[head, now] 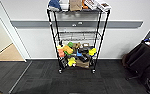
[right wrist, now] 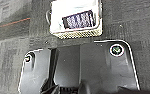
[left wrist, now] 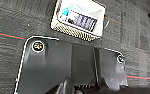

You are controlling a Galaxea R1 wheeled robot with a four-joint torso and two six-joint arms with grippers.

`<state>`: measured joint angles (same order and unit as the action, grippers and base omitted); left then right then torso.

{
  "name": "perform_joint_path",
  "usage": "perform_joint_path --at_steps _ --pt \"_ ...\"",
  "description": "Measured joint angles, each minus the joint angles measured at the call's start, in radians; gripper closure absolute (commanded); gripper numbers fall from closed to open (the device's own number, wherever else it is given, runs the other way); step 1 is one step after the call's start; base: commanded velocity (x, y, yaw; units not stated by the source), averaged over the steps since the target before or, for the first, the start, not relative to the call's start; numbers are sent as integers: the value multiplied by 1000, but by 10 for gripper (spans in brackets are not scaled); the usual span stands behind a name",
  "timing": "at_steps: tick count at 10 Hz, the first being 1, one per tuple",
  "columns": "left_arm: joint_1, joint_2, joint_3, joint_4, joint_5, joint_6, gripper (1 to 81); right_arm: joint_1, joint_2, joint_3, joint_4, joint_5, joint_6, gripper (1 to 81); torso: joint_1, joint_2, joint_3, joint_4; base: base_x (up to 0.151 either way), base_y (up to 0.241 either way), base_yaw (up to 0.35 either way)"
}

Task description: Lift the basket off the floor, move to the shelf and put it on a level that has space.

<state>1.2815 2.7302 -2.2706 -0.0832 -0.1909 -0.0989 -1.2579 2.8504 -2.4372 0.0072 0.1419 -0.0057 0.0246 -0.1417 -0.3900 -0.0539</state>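
The basket is cream-white with woven sides and stands on the dark grey carpet floor, holding a flat pack with a dark striped panel. It also shows in the right wrist view, basket, with carpet floor around it. Both wrists hang above the carpet with the basket just beyond them and apart from them. In the head view the shelf, a black wire rack on casters, stands against the white wall. Its second-from-top level looks bare. The top tier carries a blue plush and boxes; the lower tiers hold colourful toys.
At the left a doorway opens onto light wooden flooring. Dark furniture with small items on it stands at the right. Open carpet lies between me and the rack. A thin orange line crosses the carpet.
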Motion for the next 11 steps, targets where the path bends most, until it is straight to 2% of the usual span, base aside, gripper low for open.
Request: perform_joint_path --at_steps 2,3,6,8,11 --pt "1 -10 15 0 88 -3 10 -16 -1 -1 1 -1 4 10 29 -46 0 0 0 0 0" --pt "3 -10 24 -4 110 -3 10 -19 -3 -3 4 -1 6 10 50 -80 0 0 0 0 0" --pt "-3 -9 25 -46 112 -9 10 -24 -2 -4 12 0 6 10 107 -173 -4 0 0 0 0" --pt "-6 -7 24 -68 113 -11 10 -41 -2 -4 12 2 6 10 140 -226 -45 0 0 0 0" --pt "-26 -4 23 -73 106 -12 10 -43 0 -17 11 1 6 10 206 -328 -141 0 0 0 0"
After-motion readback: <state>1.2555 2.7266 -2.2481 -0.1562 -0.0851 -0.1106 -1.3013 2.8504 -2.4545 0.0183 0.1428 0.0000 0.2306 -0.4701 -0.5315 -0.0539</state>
